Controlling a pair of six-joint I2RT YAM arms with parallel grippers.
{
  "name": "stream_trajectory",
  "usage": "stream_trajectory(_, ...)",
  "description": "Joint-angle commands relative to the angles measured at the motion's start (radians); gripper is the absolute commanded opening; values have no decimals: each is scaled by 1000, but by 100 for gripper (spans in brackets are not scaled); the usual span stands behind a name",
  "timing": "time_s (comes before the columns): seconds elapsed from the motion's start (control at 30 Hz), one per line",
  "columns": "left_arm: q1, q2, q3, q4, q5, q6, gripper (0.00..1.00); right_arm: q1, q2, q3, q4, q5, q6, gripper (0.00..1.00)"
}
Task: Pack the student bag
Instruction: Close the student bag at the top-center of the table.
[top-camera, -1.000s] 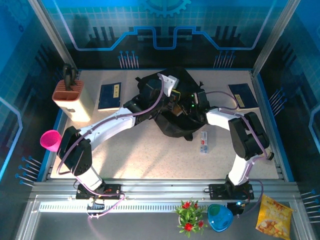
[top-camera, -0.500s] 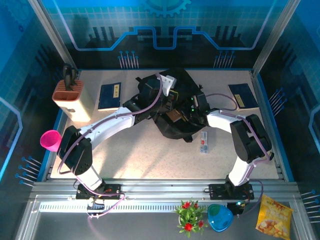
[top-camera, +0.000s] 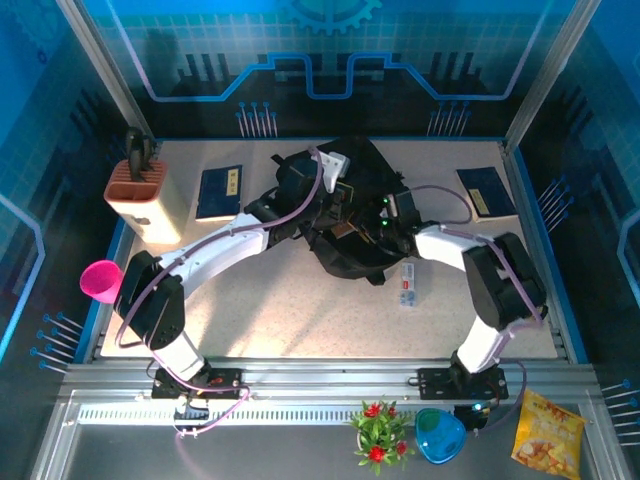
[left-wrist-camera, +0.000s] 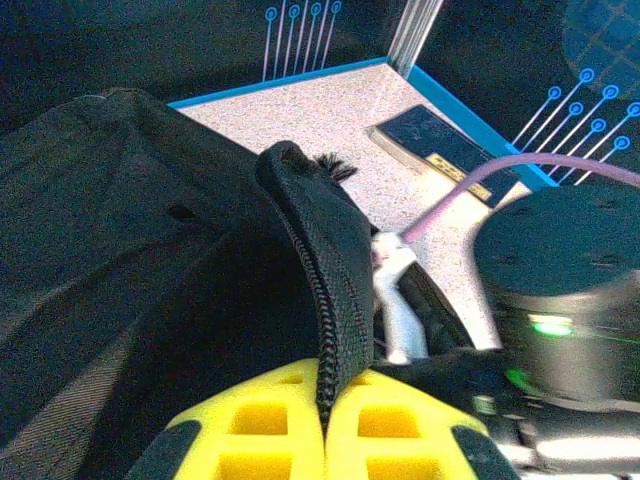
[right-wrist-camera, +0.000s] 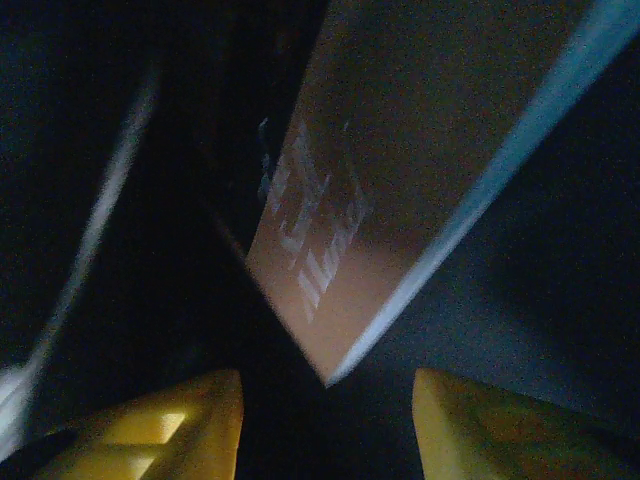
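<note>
The black student bag (top-camera: 352, 258) lies in the middle of the table, toward the back. My left gripper (top-camera: 337, 203) is shut on the bag's zippered opening edge (left-wrist-camera: 335, 290) and holds it lifted, with its yellow fingers (left-wrist-camera: 260, 425) pinching the fabric. My right gripper (top-camera: 373, 228) is open at the bag's mouth, reaching into the dark interior. A brown book (right-wrist-camera: 400, 150) with pale lettering lies tilted just ahead of the right gripper (right-wrist-camera: 325, 410), with one corner pointing between the spread fingers and not touching them. The same brown book (top-camera: 346, 230) peeks from the opening.
A dark blue book (top-camera: 219, 190) lies left of the bag and another (top-camera: 486, 190) lies at the far right. A small white box (top-camera: 407, 283) sits beside the bag. An orange-topped pen holder (top-camera: 145, 195) and a pink cup (top-camera: 102, 280) stand at the left edge.
My right gripper has stayed at nearly the same place in the bag's opening, and the brown book still shows inside. My left gripper kept its hold on the zipper edge.
</note>
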Motion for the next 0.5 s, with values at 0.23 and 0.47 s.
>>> stream_trajectory(0.23, 31, -5, -11, -138, 183, -6, 30, -111, -492, 55, -614, 204, -375, 76)
stream_trajectory(0.47, 85, -89, -89, -196, 58, -71, 86, -174, -555, 163, -730, 254, -491, 87)
